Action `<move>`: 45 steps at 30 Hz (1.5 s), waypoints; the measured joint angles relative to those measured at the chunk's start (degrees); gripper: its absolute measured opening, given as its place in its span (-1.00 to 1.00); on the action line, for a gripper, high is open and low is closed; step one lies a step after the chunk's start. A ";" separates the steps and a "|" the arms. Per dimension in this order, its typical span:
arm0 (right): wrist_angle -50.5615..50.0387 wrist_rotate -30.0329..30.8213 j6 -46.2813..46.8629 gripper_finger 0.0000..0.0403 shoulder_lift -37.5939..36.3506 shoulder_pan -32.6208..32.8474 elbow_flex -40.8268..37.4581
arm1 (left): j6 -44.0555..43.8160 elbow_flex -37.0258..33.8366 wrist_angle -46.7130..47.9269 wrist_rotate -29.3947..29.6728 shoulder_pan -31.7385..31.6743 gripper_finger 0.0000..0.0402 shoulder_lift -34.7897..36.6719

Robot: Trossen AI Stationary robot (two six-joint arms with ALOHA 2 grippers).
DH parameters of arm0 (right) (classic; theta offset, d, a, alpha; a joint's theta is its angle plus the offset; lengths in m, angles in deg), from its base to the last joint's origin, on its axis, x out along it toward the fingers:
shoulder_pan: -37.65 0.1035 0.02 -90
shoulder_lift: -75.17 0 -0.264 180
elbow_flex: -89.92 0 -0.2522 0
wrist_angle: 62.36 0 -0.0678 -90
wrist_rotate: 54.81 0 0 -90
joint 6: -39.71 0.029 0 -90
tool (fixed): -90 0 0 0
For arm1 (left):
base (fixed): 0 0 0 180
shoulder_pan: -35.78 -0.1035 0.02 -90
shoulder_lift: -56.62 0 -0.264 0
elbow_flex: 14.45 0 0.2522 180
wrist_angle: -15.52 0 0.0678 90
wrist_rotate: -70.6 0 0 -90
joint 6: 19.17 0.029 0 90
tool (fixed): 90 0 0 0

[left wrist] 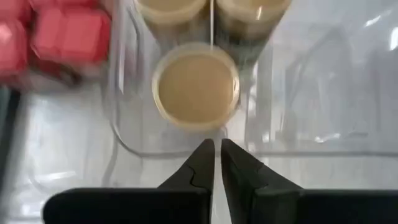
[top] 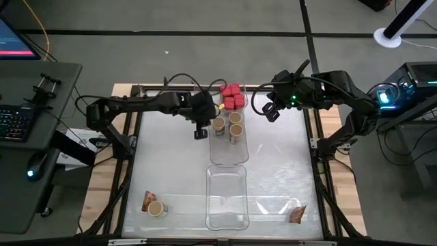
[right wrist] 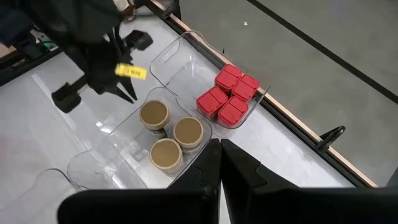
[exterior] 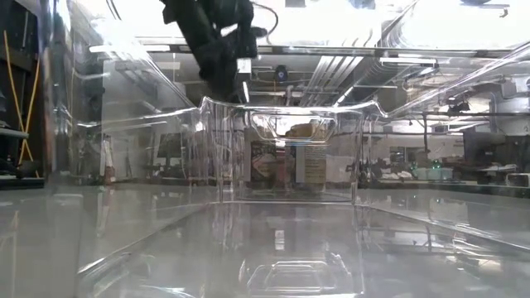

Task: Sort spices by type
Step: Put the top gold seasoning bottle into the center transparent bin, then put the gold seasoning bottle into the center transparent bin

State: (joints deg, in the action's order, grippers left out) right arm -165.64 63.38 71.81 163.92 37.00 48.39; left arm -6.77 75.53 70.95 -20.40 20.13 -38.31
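High view: left gripper empty, pinched closed, beside tray holding three jars; lift clear, head for stray jar by packet. Right gripper closed, hovering. Left wrist: nearest jar top just ahead, tray wall between. Right wrist: four red boxes grouped
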 joint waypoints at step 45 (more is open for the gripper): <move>0.69 0.24 -0.86 -1.00 0.00 -0.01 0.00 | -11.52 -13.43 7.48 -1.92 8.02 -1.00 21.57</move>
State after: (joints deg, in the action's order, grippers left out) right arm -164.95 63.61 70.95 163.92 36.99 48.39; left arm -18.29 62.10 78.43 -22.32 28.15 -16.73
